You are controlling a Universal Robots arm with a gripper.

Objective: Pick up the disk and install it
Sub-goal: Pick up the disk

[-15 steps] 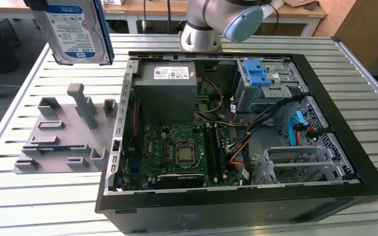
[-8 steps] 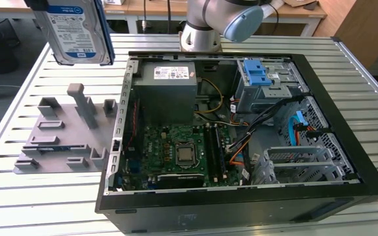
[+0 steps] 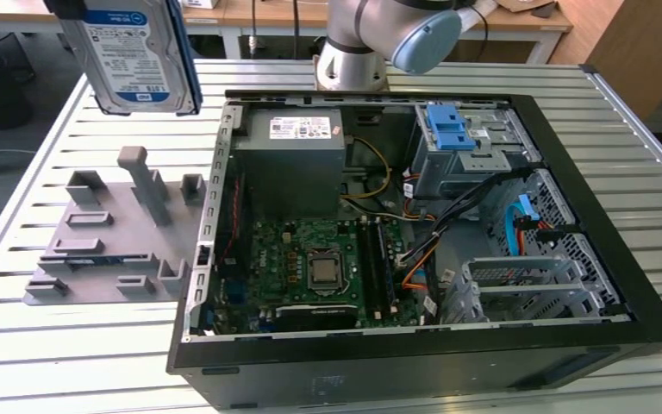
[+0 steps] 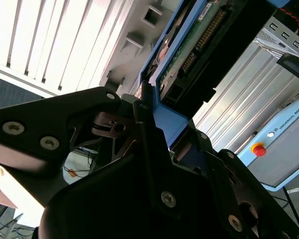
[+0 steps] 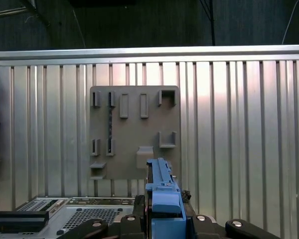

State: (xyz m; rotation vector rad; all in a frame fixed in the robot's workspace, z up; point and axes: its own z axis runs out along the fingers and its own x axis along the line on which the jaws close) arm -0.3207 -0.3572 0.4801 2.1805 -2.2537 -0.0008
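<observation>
- Currently the gripper (image 5: 163, 206) pinches the disk (image 3: 130, 56) by its blue bracket; the disk hangs upright, high over the table (image 3: 78, 362), above the grey rack (image 3: 113, 233) and outside the open computer case (image 3: 423, 355);
- Risk — so narrow an edge hold could let it swivel or slip; a tilted disk might snag the cables (image 3: 469, 203) on entry;
- Count: one disk; one rack; one case; one blue latch (image 3: 452, 129).

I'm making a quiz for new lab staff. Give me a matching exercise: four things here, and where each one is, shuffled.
1 disk
2 grey fixture plate
3 blue latch
4 computer case

A on drive cage inside case
B gripped by the tool, raised
C flat on the table, beside the case
D open, motherboard exposed

Pairs: 1-B, 2-C, 3-A, 4-D
</observation>
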